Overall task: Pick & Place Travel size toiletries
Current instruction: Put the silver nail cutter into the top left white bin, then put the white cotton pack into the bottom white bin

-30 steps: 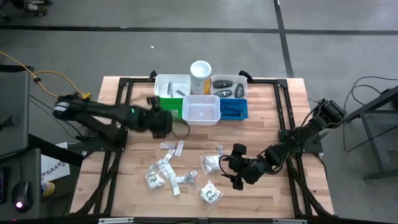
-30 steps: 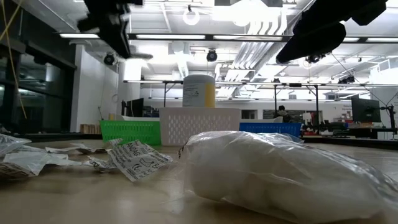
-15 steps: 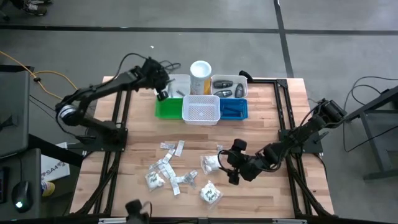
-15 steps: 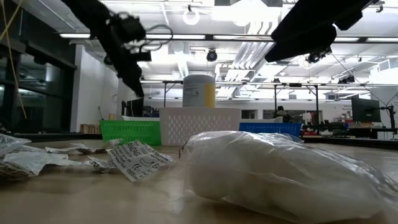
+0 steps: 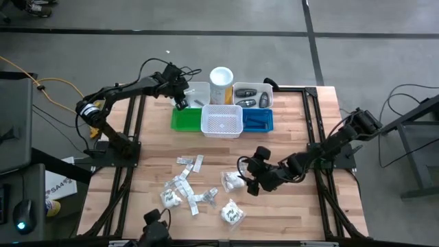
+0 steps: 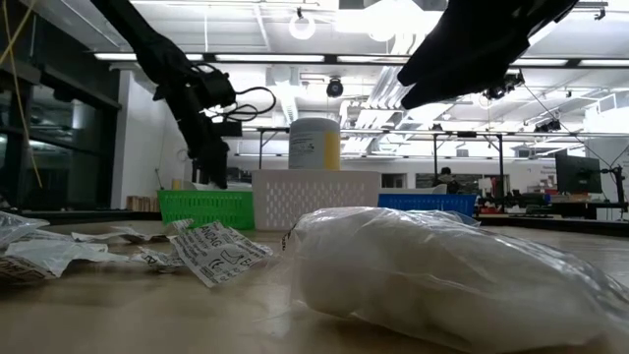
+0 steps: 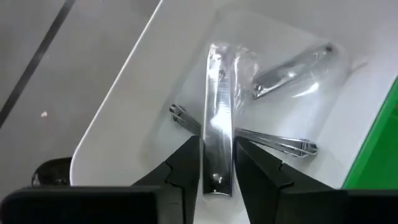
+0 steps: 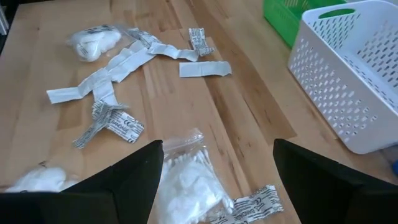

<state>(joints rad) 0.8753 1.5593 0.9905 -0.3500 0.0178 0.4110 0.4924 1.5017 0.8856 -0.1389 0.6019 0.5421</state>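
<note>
1. A wrapped silvery nail clipper [image 7: 217, 118] sits lengthwise between the left gripper's [image 7: 216, 163] fingers, its long axis running away from the wrist over the white bin [image 7: 134, 93].
2. Whether those fingers pinch it, I cannot tell.
3. The left arm reaches to the far-left bin row.
4. The right gripper [image 8: 217, 171], fingers spread, hangs over a cotton-swab bag [image 8: 186, 180] on the tabletop [image 8: 249, 112].
5. Print on the packets [image 8: 112, 121] is unreadable.
</note>
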